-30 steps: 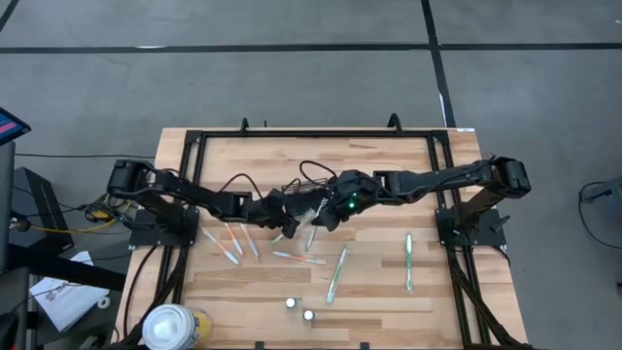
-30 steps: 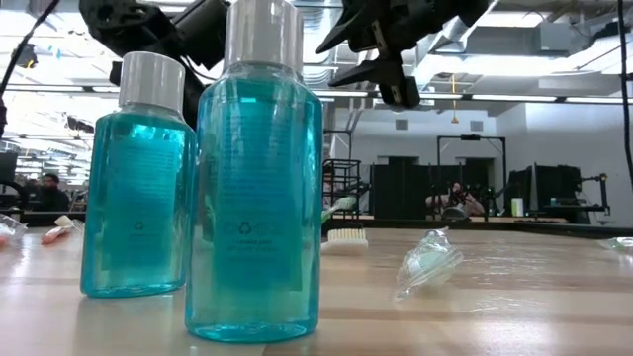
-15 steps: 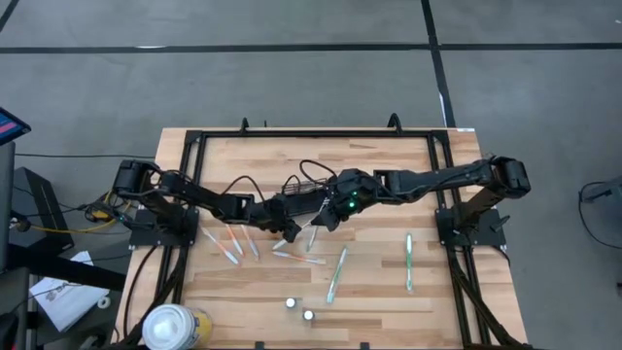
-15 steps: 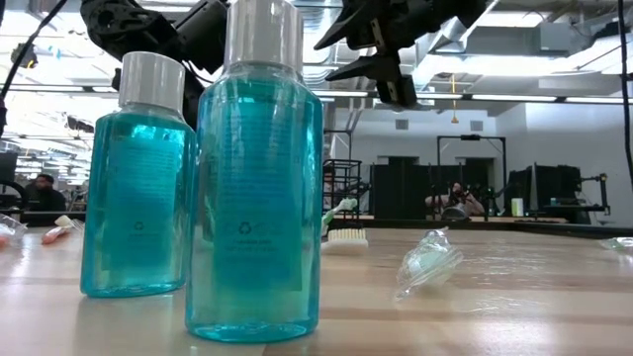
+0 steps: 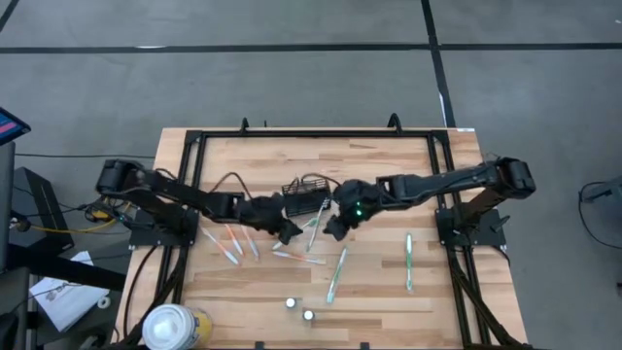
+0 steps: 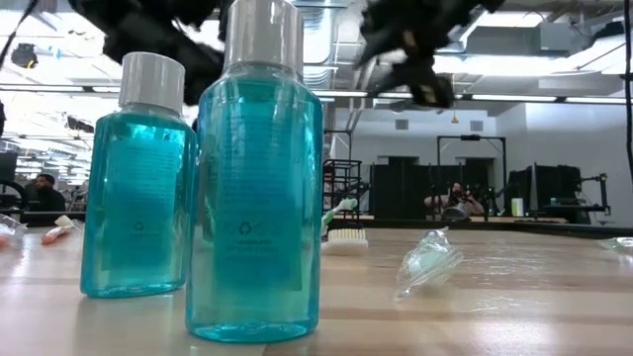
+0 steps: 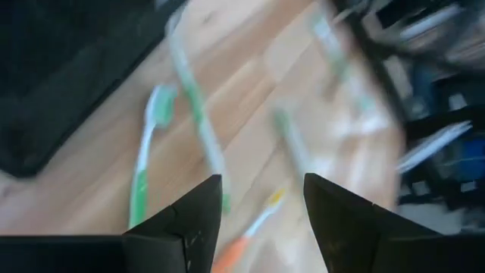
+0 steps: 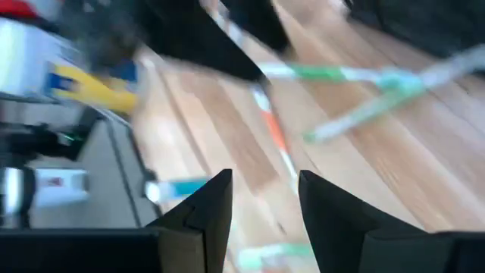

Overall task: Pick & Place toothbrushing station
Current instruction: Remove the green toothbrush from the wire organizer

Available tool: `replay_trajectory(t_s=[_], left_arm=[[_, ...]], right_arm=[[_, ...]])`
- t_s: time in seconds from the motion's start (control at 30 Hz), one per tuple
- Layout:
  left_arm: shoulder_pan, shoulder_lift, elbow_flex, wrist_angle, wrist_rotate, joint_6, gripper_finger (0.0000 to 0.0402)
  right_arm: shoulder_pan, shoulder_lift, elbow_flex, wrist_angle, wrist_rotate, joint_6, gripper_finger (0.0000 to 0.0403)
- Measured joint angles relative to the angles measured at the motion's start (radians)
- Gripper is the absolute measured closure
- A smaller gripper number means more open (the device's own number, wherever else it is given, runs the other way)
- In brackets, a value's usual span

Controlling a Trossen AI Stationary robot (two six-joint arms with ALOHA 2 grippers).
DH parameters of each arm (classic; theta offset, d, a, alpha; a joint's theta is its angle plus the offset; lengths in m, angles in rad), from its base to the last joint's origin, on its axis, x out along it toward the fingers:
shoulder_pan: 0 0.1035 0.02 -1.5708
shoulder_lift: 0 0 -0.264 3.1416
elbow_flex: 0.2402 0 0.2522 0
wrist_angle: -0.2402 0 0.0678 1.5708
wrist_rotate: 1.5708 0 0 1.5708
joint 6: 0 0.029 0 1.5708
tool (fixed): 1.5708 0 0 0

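Tabletop [image 5: 389, 292]: pale wood-plank surface edged by a black frame; carries every item below and both arm bases at its side edges.

Left arm: reaches from the left edge toward the centre. Its left tool [image 5: 285, 231] is raised above the tabletop, just beside the holder on the near side. In the left wrist view the left tool [image 7: 261, 205] has its fingers spread with nothing between them, toothbrushes lying on the wood beyond. It is moving upward.

Right arm: reaches in from the right edge. Its right tool [image 5: 335, 226] hovers just right of the holder; in the right wrist view the right tool [image 8: 264, 199] shows fingers parted and empty over green and orange brushes.

White-and-yellow container [image 5: 172, 327]: stands at the near left corner, well apart from the work.

Two blue bottles [image 6: 254, 198]: upright at the near edge, white caps, filling the low view.

Wire-mesh holder [image 5: 305, 189]: black, rectangular, at mid-tabletop between the two tools; the destination, as judged. Whether anything is already in it cannot be told.

Toothbrushes: loose and flat on the wood, none yet gripped. A cluster [image 5: 233, 243] lies near the left tool; one green toothbrush [image 5: 336, 274] lies nearer the front; another green brush [image 5: 409, 261] lies apart toward the right.

Clear crumpled wrapper [image 6: 427, 262]: lies on the tabletop in the low view.
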Motion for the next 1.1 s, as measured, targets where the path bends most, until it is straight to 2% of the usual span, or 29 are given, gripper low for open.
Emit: replay_trajectory(t_s=[0.07, 0.17, 0.33, 0.43, 0.53, 0.83, 0.97, 1.1], left_arm=[[0.010, -0.069, 0.000, 0.010, -0.004, 0.001, 0.0219], [0.019, -0.184, 0.000, 0.009, -0.015, 0.014, 0.0217], [0.049, -0.324, 0.002, -0.061, -0.092, 0.118, 0.0210], [0.094, -0.366, 0.001, -0.149, -0.145, 0.175, 0.0206], [0.147, -0.387, -0.001, -0.197, -0.149, 0.245, 0.0207], [0.277, -0.392, 0.001, -0.224, 0.032, 0.344, 0.0210], [0.301, -0.390, 0.000, -0.266, 0.088, 0.389, 0.0211], [0.318, -0.392, 0.000, -0.274, 0.120, 0.409, 0.0211]], right_arm=[[0.019, -0.007, -0.009, -0.080, 0.017, 0.031, 0.0256], [0.055, -0.005, -0.059, -0.051, 0.023, 0.117, 0.0249], [0.057, 0.064, -0.175, 0.212, 0.106, 0.321, 0.0238], [0.019, 0.136, -0.196, 0.387, 0.168, 0.411, 0.0234], [-0.010, 0.231, -0.180, 0.467, 0.184, 0.457, 0.0233], [-0.018, 0.403, -0.097, 0.561, 0.176, 0.561, 0.0237], [-0.011, 0.410, -0.068, 0.546, 0.176, 0.575, 0.0237], [-0.008, 0.384, -0.063, 0.443, 0.207, 0.594, 0.0237]])
